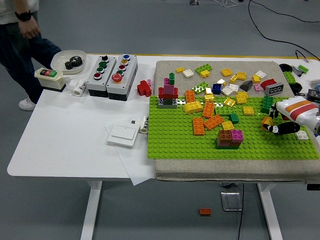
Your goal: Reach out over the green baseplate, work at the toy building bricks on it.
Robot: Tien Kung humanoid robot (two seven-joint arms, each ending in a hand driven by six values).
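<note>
Bricks (209,109) (many-coloured) strewn over green baseplate (170,140)

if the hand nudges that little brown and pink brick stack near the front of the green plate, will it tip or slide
The brick stack looks squat, wider than tall, so it probably resists tipping. It appears pressed onto the studded green baseplate, so likely it holds rather than slides. Its pink top brick might pop off first.

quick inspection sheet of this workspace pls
surface: white table, grey mat on its right part
job's things: green baseplate on the mat; bricks loose and stacked on it, more on the mat behind
clutter: button boxes, switch, gear dish, white plate, paper
hands: right hand over the baseplate's right end, fingers curled by an orange brick, grasp unclear; left not in view
cables: black ones on the floor
surroundings: person at far left; orange brick on the floor
</note>
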